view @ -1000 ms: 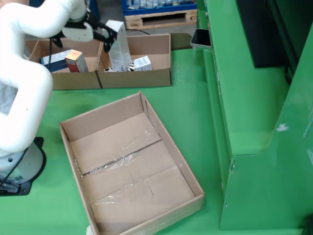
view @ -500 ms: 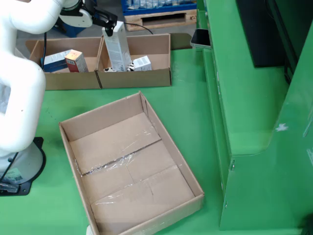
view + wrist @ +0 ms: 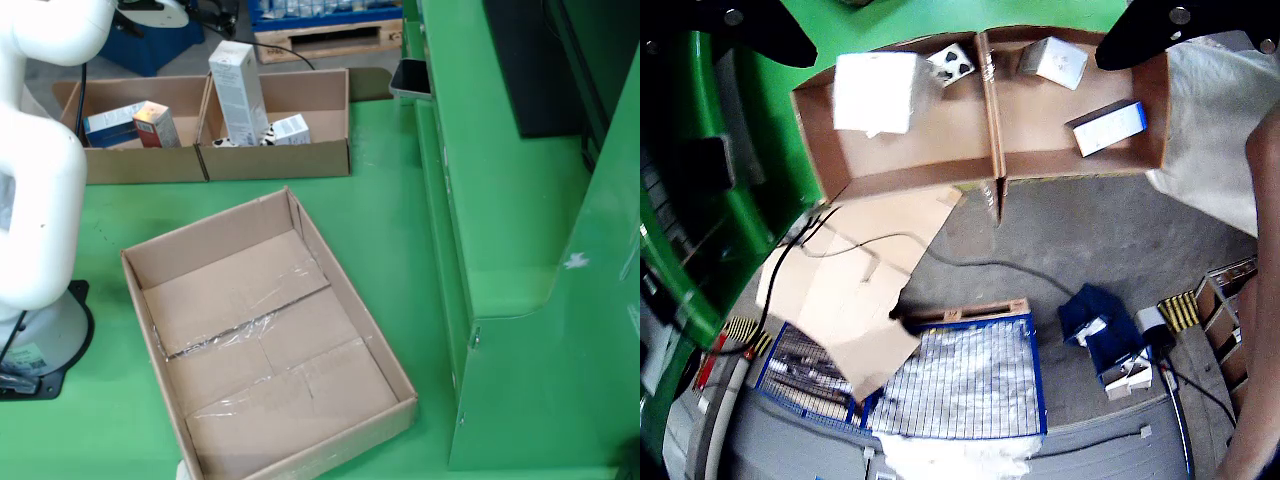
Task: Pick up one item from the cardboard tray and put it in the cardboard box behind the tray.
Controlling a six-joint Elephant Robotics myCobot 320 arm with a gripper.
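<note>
Our end effector (image 3: 960,25) is released, fingers (image 3: 1160,30) spread wide and gripping nothing, hanging above the cardboard box (image 3: 275,160). We see the tall white carton (image 3: 238,92) standing upright inside that box, beside a small white box (image 3: 291,128). In front of the cardboard box, the cardboard tray (image 3: 160,255) sits on the green desk (image 3: 385,230).

A big cardboard tray (image 3: 265,345) sits on the green table (image 3: 385,225). At twelve o'clock from it is a cardboard box (image 3: 275,150) with a tall white carton (image 3: 238,93) standing up inside.
</note>
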